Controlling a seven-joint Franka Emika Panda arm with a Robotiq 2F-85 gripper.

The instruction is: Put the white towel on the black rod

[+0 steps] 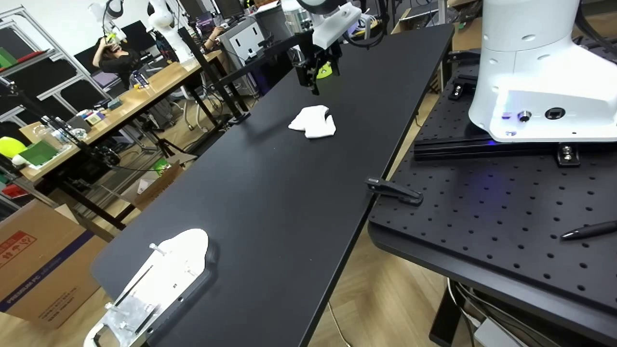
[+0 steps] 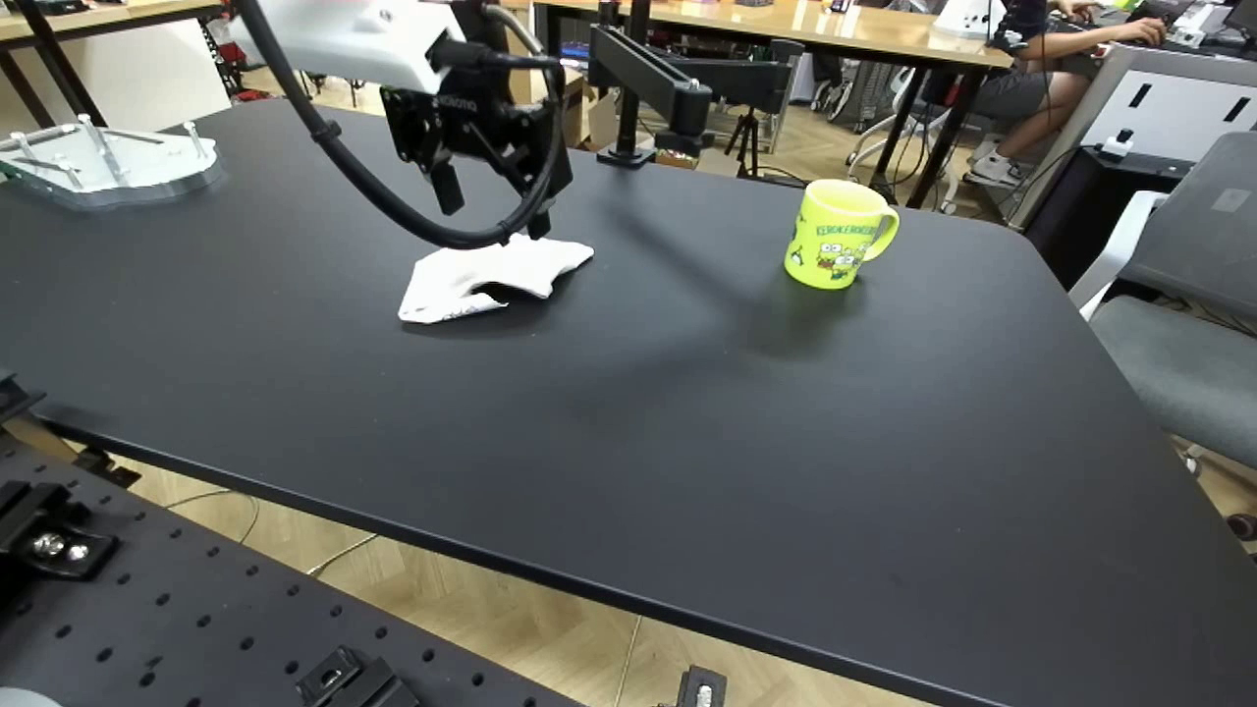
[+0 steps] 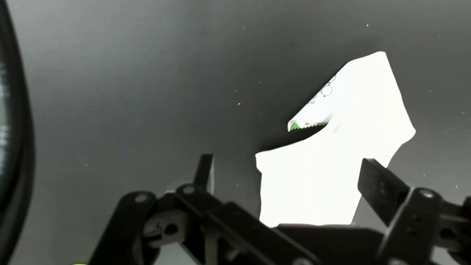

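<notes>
The gripper [image 3: 286, 167] is spread wide, its fingers [image 3: 379, 187] well apart and the space between them empty. It hangs over the towel [image 3: 312, 191], a gap showing between tips and cloth in an exterior view. The towel lies crumpled on the table [image 2: 687, 442], one flap turned over (its underside printed, with green along the edge). To the right stands a yellow mug [image 2: 830, 236], upright and well apart. At the far edge a black rod [image 2: 653, 79] juts from a post [image 2: 628, 123]. A white board [image 1: 185, 248] with metal pegs lies toward the table's left end.
</notes>
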